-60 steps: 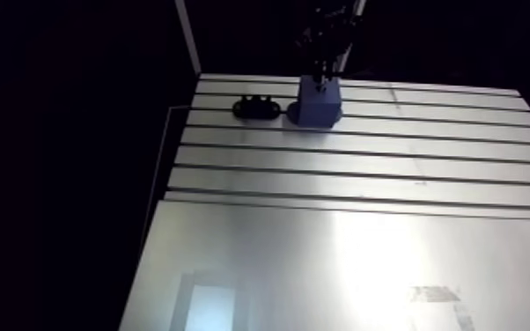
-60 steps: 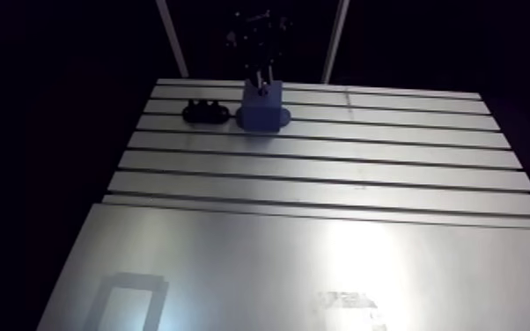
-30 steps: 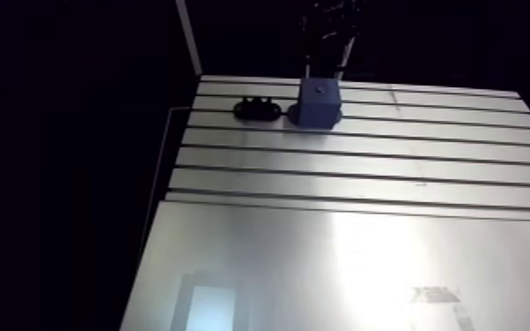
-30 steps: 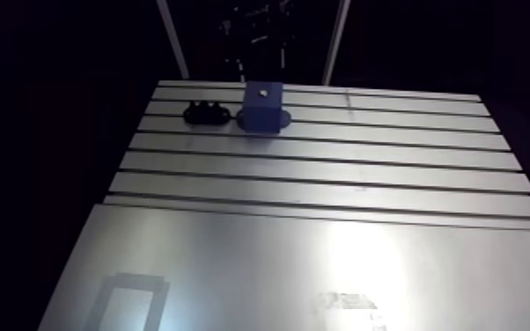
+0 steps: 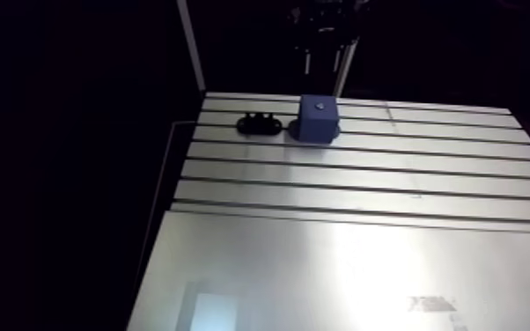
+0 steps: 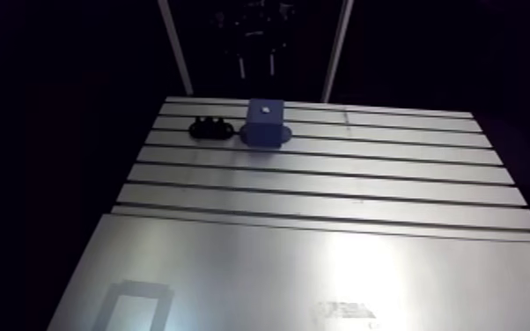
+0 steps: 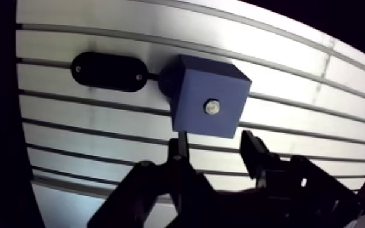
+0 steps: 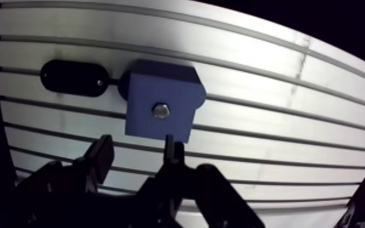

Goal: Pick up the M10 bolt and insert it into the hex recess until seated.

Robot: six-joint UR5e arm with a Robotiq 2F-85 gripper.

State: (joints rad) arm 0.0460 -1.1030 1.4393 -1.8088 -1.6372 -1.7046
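Note:
A blue block [image 7: 209, 103] stands on the slotted table, and a silver hex bolt head [image 7: 211, 107] sits in the recess in its top face. In the wrist view my gripper [image 7: 215, 145] is open and empty, its two dark fingers [image 7: 180, 145] apart, with the block just ahead of them and below. In the arm view the gripper [image 5: 320, 60] hangs above the block [image 5: 318, 119] at the table's far side, clear of it.
A black oval holder [image 7: 109, 71] lies on the table close beside the block, also seen in the arm view [image 5: 260, 124]. A smooth aluminium plate [image 5: 321, 273] covers the table's near half. The table's left edge [image 5: 176, 176] drops into darkness.
Earlier the gripper stood right at the block's top; it has since risen clear of it. The bolt head now shows in the block. The arm view shifted slightly.

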